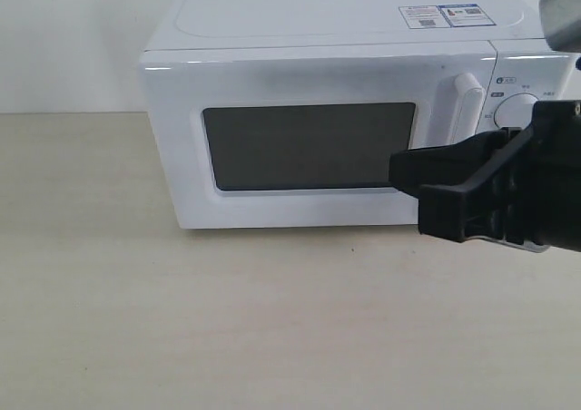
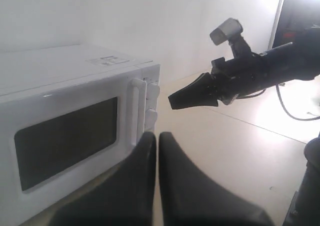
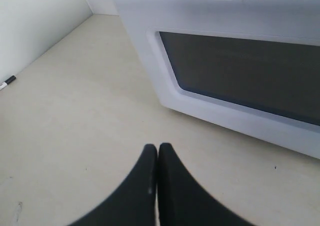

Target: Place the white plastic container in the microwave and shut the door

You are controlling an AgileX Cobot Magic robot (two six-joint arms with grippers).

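Note:
The white microwave [image 1: 327, 29] stands at the back of the table with its door [image 1: 309, 147] shut, dark window facing me, and its vertical bar handle [image 1: 467, 111] beside the dial [image 1: 516, 112]. My right gripper [image 1: 399, 170] is shut and empty, hovering just in front of the door's lower right corner. In the right wrist view its gripper [image 3: 158, 147] points down at the bare table near the microwave [image 3: 225, 46]. My left gripper [image 2: 157, 135] is shut and empty, raised well above the table. The white plastic container is out of view.
The beige table [image 1: 182, 319] stretches in front of the microwave. A white wall stands behind it. A small black marker [image 3: 6, 81] lies by the wall edge. The right arm [image 2: 250, 68] reaches across in the left wrist view.

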